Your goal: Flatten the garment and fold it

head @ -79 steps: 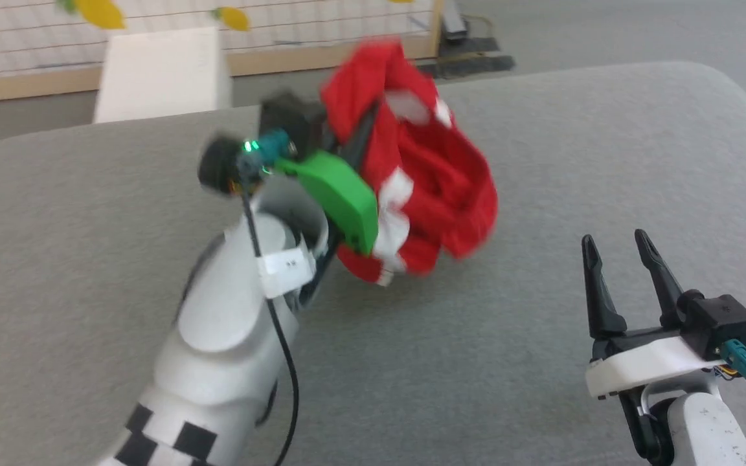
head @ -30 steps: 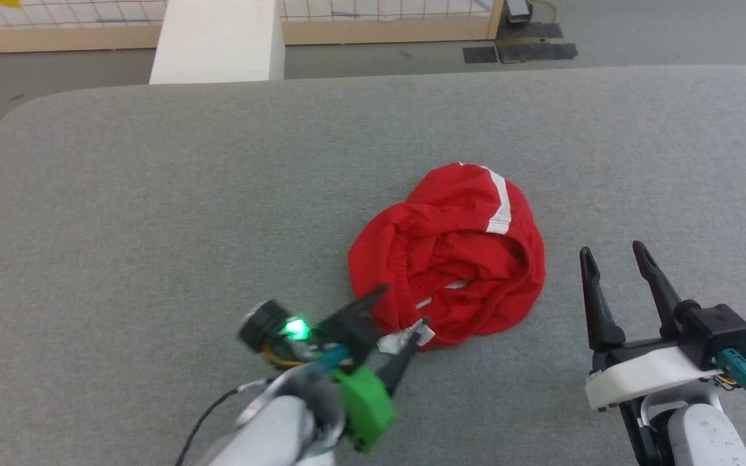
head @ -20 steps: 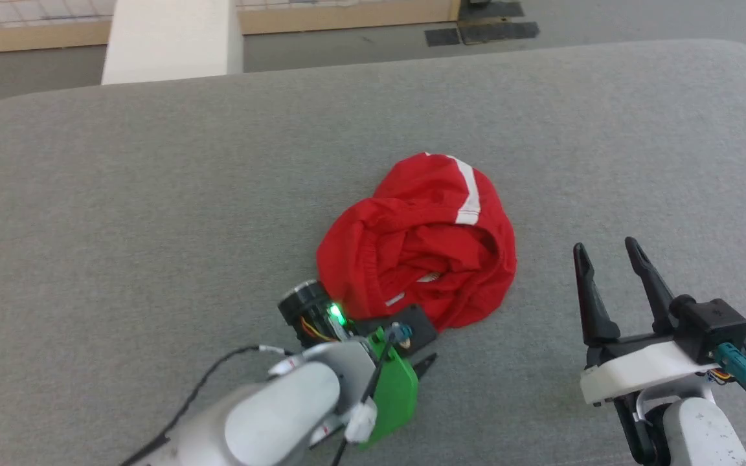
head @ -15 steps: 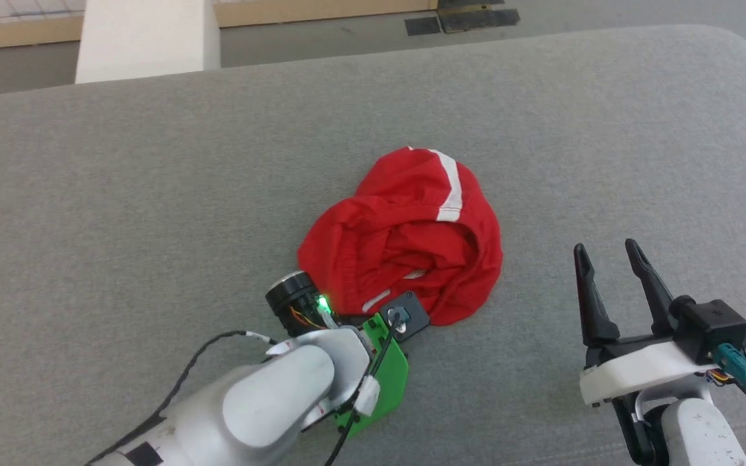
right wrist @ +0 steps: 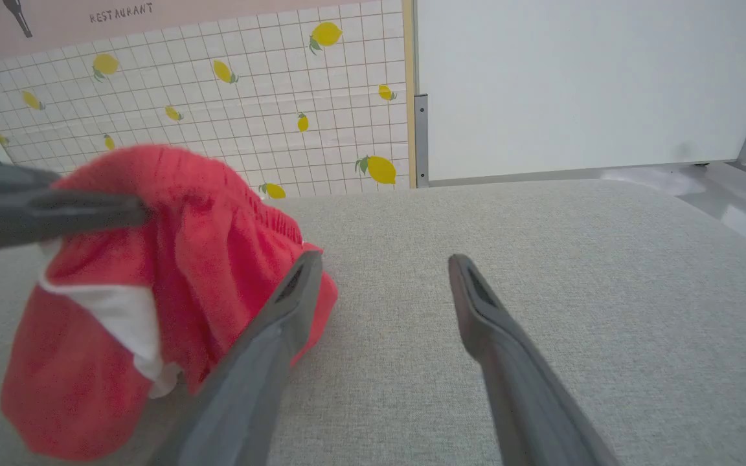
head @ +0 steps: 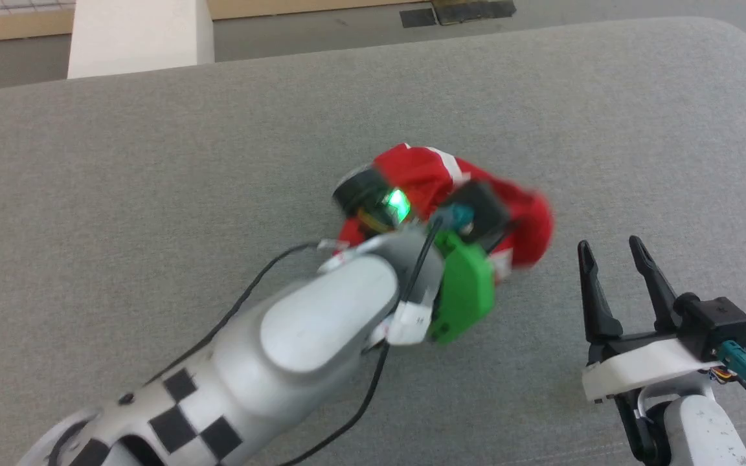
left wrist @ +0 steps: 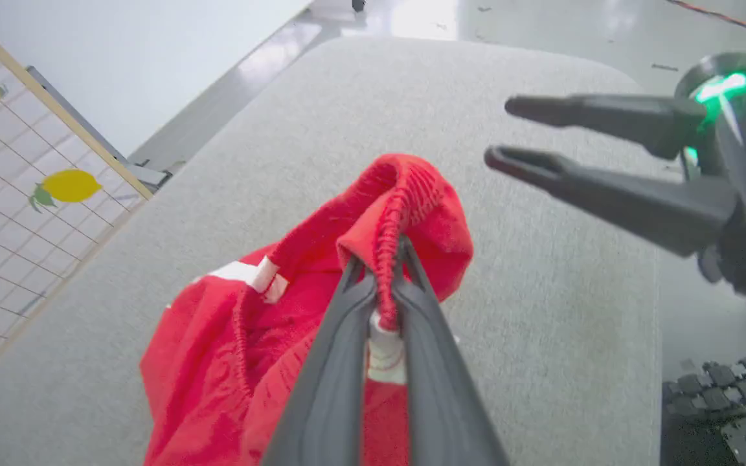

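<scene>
The garment (left wrist: 217, 323), bunched on the table (head: 153, 162), is pinched at its waistband by the left gripper (left wrist: 383, 259); the right gripper (head: 614, 249) is held open nearby. Soft, light cloth is expected; a second waistband hold is advised.

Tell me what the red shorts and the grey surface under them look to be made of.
Shorts: soft, matte knit fabric, perhaps cotton or a polyester blend. It bunches limply, and the waistband shows gathered elastic ribbing.
Grey surface: matte woven, upholstery-like cloth over a round-cornered top. A fine weave texture shows, but what lies underneath is unclear.
</scene>
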Motion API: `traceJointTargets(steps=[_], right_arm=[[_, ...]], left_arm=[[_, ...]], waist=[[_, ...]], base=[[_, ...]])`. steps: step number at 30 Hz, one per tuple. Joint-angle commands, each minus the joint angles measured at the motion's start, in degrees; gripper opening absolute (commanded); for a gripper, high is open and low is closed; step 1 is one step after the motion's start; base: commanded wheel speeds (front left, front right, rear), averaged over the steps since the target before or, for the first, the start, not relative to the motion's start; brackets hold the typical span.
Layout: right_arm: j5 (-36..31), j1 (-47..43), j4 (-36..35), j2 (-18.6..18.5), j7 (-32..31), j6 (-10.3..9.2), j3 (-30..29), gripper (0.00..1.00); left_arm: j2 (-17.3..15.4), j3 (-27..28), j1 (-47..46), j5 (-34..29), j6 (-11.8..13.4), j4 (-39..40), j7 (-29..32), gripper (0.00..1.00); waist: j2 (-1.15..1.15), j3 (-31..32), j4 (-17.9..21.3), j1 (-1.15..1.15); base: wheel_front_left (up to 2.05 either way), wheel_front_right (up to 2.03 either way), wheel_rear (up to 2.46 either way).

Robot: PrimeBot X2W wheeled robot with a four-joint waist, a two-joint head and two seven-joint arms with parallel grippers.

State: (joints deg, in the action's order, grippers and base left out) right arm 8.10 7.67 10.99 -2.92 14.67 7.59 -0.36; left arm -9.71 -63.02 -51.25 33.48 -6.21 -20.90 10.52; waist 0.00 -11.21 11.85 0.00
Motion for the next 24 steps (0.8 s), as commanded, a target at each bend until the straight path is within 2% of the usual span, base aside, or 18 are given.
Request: traceJointTargets(steps=[1,5,10,15,21,24], right_arm=[[-0.1,0.81,-0.26,0.04,0.31,-0.1,0.11,1.0],[-0.21,0.81,-0.25,0.04,0.32,-0.1,0.62,1.0],[-0.35,0.2,-0.1,0.04,0.32,-0.1,1.17,1.0],[-0.65,-0.61,-0.12,0.04,0.32,-0.1,1.19,1.0],[-1.14,-0.79,-0.26,0.04,0.32,-0.1,0.85,1.0],[-1.47,-0.7,-0.28,0.04,0.32,-0.1,0.87,1.0]], left_arm=[[1.36,1.72,-2.5,0.01,1.01,0.56,-2.64,0.0],[4.13,7.02,-5.89,0.64,3.52,0.78,-10.44,0.0],[4.38,12.36,-6.12,2.05,8.01,-0.55,-15.59,0.0],[-0.26,14.9,1.21,5.26,11.31,-2.14,-14.46,0.0],[-7.98,16.79,16.49,10.94,15.08,-2.98,-11.19,0.0],[-10.73,18.13,21.77,12.74,16.88,-3.28,-11.45,0.0]], waist=[[0.0,0.61,-0.61,0.0],[0.0,1.42,-1.02,0.0],[0.0,2.36,-1.36,0.0],[0.0,2.84,-1.87,0.0],[0.0,2.58,-3.12,0.0],[0.0,2.43,-4.15,0.0]], base=[[0.0,0.0,0.0],[0.0,0.0,0.0],[0.0,0.0,0.0],[0.0,0.0,0.0],[0.0,0.0,0.0],[0.0,0.0,0.0]])
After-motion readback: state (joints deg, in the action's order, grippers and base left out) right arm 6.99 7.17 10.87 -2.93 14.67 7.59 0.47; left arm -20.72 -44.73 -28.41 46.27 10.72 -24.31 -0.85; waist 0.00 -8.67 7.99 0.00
